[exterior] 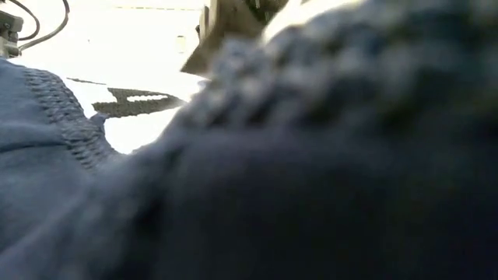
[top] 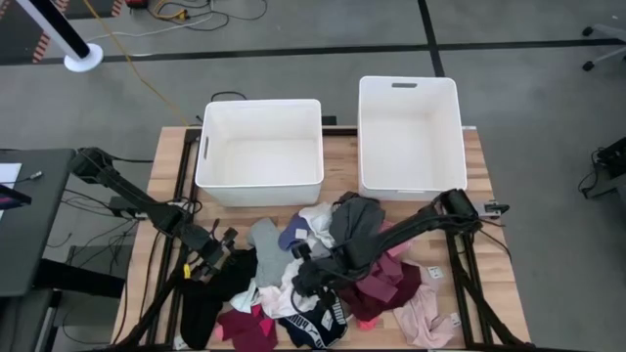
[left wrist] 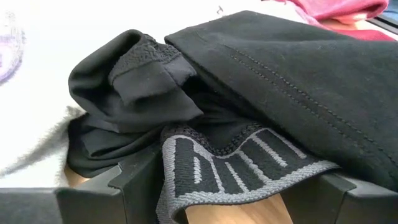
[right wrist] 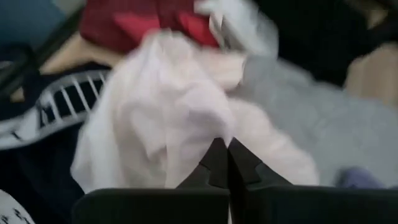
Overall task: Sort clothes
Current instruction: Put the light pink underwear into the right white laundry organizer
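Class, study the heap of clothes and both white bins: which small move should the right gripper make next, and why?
Probably lift straight up. The right gripper has shut on the pale pink garment in the clothes pile, and both white bins hold nothing, so raising it clear of the other clothes comes before carrying it to a bin.

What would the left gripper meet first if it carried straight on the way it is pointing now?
Most likely the black garment bunched just ahead of the left gripper, whose jaws stand open; its grey lettered waistband already lies between them.
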Tool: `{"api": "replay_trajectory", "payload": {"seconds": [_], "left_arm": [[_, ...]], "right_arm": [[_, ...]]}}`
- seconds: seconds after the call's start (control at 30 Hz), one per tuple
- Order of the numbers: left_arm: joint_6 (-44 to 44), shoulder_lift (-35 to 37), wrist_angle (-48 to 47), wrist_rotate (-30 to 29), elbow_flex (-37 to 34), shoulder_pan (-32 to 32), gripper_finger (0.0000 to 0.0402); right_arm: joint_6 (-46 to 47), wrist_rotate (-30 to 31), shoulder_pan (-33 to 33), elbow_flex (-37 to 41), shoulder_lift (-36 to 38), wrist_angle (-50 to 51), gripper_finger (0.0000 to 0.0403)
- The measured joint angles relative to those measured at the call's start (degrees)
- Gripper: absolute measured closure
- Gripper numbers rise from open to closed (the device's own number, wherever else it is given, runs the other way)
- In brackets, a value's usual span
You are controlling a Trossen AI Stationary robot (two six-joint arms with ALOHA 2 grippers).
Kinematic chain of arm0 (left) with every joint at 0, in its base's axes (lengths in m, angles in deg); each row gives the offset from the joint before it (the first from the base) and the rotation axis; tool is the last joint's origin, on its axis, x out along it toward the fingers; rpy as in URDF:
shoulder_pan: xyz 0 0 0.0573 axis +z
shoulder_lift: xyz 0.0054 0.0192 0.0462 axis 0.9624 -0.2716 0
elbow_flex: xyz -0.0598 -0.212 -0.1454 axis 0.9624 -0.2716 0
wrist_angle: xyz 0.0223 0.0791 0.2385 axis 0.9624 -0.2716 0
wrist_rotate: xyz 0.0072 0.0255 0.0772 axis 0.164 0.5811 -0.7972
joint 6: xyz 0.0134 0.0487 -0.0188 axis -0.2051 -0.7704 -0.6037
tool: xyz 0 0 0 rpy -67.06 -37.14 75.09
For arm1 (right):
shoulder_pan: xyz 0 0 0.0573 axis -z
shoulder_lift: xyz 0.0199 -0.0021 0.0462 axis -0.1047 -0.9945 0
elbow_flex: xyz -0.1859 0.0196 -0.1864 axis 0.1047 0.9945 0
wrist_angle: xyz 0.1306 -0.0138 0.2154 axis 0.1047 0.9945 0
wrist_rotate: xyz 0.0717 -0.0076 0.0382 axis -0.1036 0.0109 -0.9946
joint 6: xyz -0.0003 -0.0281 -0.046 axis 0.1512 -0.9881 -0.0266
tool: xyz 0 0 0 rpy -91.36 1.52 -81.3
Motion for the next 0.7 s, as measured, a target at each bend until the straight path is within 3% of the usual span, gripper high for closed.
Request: {"api": "replay_trajectory", "payload": {"seconds": [0.33,0.7], "left_arm": [[0.0,0.0,0.0,0.0,0.0,0.0,0.0127],[0.0,0.0,0.0,0.0,0.0,0.0,0.0127]], "right_arm": [[-7.5,13.8,-2.6,-1.7,12.4,1.1,0.0402],[-20.6,46.3,-3.7,-1.7,25.7,0.1,0.0402]]}}
